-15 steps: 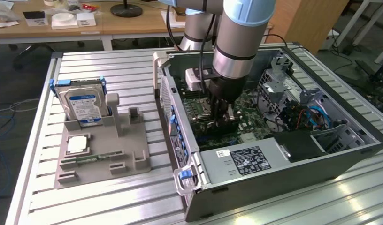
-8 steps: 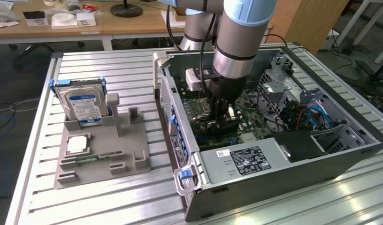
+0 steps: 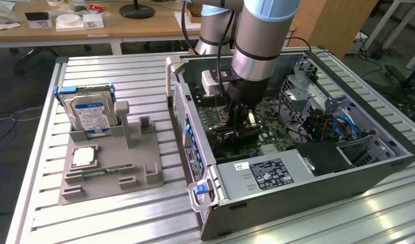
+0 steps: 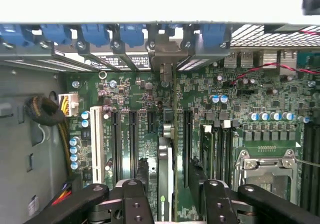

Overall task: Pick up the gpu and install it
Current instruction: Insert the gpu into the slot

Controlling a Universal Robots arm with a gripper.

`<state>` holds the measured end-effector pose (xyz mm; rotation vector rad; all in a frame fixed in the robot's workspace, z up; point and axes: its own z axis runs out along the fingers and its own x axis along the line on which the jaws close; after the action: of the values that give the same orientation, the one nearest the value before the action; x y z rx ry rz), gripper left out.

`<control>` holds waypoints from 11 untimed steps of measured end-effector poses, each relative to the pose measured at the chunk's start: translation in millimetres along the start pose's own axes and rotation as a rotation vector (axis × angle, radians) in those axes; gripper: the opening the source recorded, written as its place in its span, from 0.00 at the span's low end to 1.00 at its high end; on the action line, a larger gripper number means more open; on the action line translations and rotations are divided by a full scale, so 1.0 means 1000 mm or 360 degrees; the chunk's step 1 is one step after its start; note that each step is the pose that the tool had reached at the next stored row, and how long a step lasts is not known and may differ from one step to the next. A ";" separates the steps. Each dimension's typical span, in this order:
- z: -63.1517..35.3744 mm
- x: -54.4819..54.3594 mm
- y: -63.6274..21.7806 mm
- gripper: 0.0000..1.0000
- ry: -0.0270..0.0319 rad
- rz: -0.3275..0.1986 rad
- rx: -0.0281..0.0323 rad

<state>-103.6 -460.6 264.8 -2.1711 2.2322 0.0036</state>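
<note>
One gpu stands edge-up in a motherboard slot between my gripper's spread jaws, gripping nothing. Thin, stiff, fragile, I judge; best held by its top edge.

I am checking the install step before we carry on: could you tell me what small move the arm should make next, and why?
Probably a straight lift out of the case. The gripper is open, its fingers on either side of the gpu, which stands on edge among the motherboard slots.
</note>
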 end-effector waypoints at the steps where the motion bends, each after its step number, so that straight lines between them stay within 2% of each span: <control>1: -0.0026 0.000 -0.0001 0.45 -0.00002 0.0000 0.00001; 11: -0.0308 -0.001 -0.0006 0.45 0.00009 0.0000 -0.00001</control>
<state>-103.6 -460.6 295.6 -2.1715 2.2324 0.0030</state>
